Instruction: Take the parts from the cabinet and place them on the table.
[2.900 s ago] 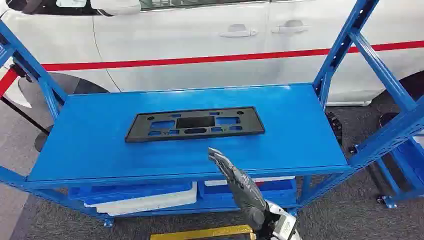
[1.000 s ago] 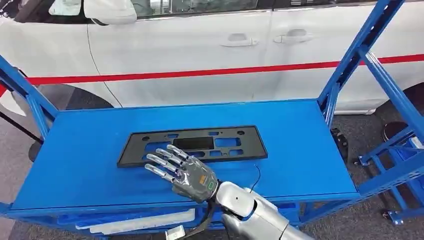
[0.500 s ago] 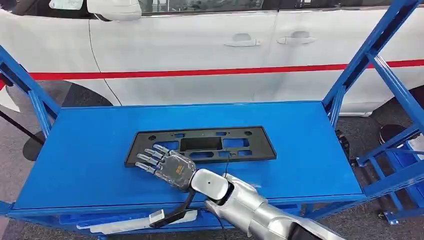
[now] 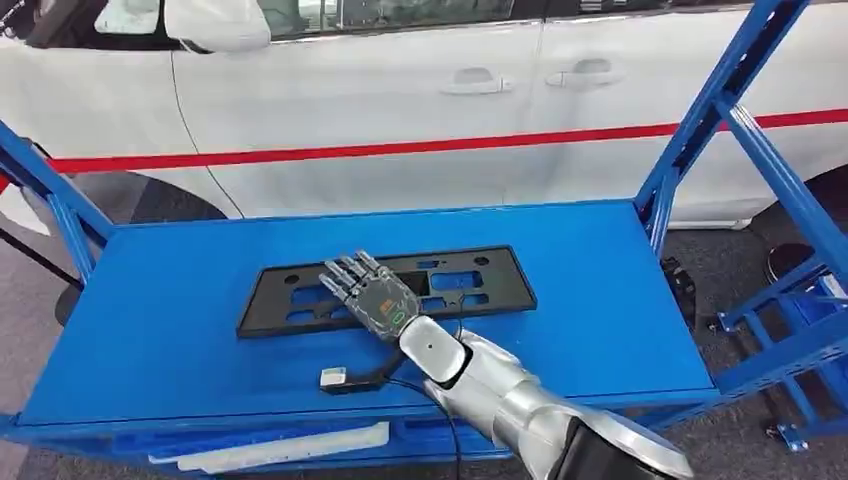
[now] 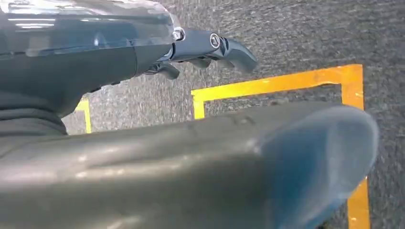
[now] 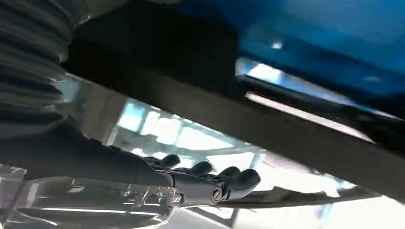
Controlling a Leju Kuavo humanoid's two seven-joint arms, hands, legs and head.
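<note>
So, right hand (image 4: 372,296): flat over the black plate (image 4: 300,298), fingers extended and apart, holding nothing; looks set up to get a grip on it
plate: lying flat mid-shelf on the blue rack (image 4: 600,300), not lifted yet
left hand (image 5: 210,47): hangs over the floor, fingers loosely spread, holds nothing
count: one plate, two rack shelves, one white car (image 4: 400,100) behind
</note>
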